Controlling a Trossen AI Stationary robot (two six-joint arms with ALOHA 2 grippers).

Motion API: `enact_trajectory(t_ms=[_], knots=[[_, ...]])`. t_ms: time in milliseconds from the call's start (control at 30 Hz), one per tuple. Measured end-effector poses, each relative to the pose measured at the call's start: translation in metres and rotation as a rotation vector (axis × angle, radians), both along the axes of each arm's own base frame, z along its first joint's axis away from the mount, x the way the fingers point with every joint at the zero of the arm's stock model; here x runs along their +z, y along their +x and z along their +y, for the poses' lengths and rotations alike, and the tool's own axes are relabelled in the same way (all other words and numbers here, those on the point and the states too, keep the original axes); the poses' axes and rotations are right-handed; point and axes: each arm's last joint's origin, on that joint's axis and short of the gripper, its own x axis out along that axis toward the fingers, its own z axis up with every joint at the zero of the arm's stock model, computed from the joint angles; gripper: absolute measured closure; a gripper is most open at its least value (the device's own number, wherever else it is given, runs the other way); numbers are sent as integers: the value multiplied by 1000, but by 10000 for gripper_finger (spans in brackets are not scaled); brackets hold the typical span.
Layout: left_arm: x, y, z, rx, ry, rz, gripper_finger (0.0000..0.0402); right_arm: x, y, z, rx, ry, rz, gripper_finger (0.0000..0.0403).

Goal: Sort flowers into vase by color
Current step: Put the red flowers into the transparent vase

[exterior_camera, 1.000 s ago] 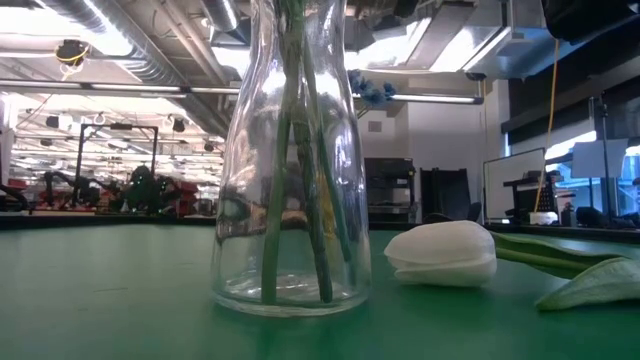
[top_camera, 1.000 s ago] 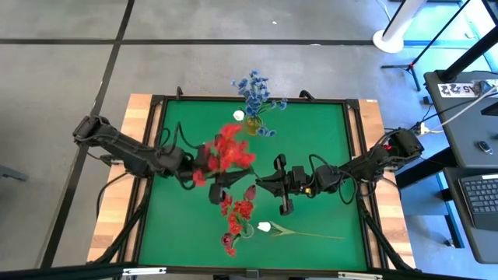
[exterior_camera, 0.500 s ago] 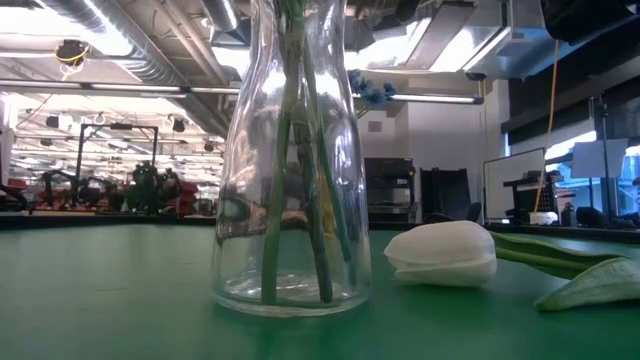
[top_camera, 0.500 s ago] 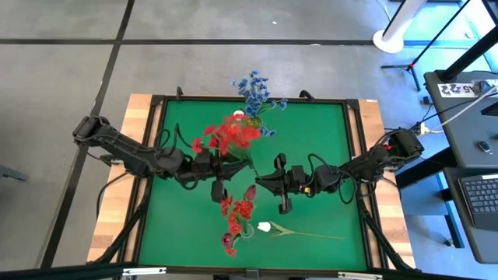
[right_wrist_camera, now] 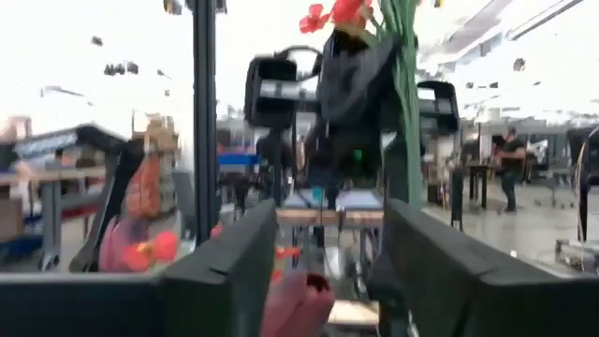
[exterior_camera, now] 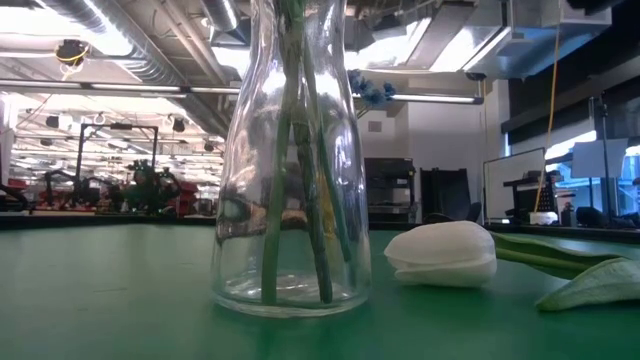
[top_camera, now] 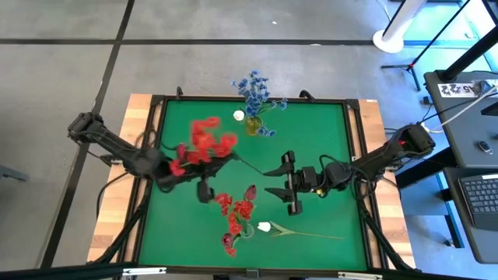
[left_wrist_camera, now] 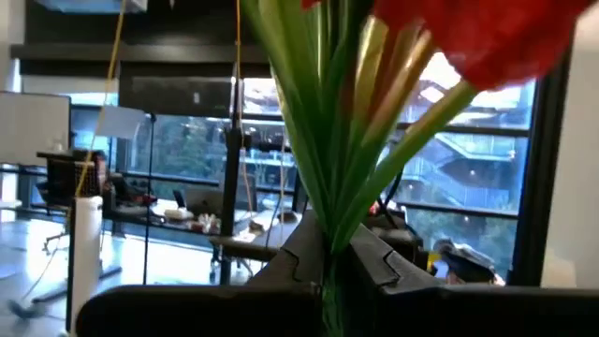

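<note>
Holding the red flowers (top_camera: 204, 141) tight in your left gripper (top_camera: 204, 189), you must carry them to the vase (top_camera: 247, 230). Your right gripper (top_camera: 283, 180) waits open, holding nothing.

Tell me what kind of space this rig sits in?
Likely a large open lab or industrial workshop: exposed ceiling ducts and long rows of equipment show behind the green table, and a desk with a keyboard stands on the concrete floor beside it.

Grey tiled floor (top_camera: 62, 47), ceiling lights (exterior_camera: 60, 48)
</note>
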Motion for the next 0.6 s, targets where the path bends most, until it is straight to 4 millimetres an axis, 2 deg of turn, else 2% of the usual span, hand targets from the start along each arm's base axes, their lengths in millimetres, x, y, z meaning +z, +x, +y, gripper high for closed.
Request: enact_trajectory(t_ms=[133,267,467,600], knots=[[15,-29,-9,3,4,11,399,14,-13,-3,-4,-17,50,164],[22,-53,-18,-49,-8,41,399,26,-30,-6,-13,-30,106,144],[32,-82,-36,-199,-31,21,399,34,-53,-7,-99,-47,232,149],[46,-92,-53,-296,-32,58,399,32,-61,-4,-147,-56,283,164]])
